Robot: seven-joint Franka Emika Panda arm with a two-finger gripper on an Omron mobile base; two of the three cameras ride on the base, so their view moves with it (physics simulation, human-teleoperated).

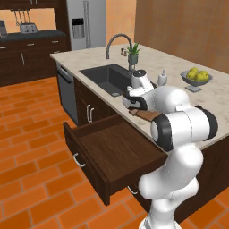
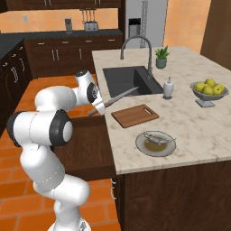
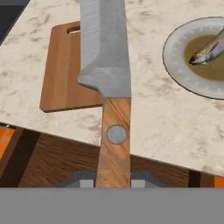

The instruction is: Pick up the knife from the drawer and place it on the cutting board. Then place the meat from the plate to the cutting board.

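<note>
Knife [image 3: 106,57]: handle pinched in pincer [image 3: 113,181], blade toward 12 o'clock beside cutting board [image 3: 65,65]. Risk: thin grip may let it pivot and drop onto surface [image 3: 153,122].

You have a slim knife [image 3: 107,65] with a matt, brushed-looking grey metal blade and a smooth light-brown wood-grain handle. The flat rectangular cutting board [image 3: 65,74] shows satin medium-brown wood. The bench [image 2: 198,122] looks like polished pale marbled stone. The deep drawer [image 1: 112,152] is dark, matt wood.
</note>
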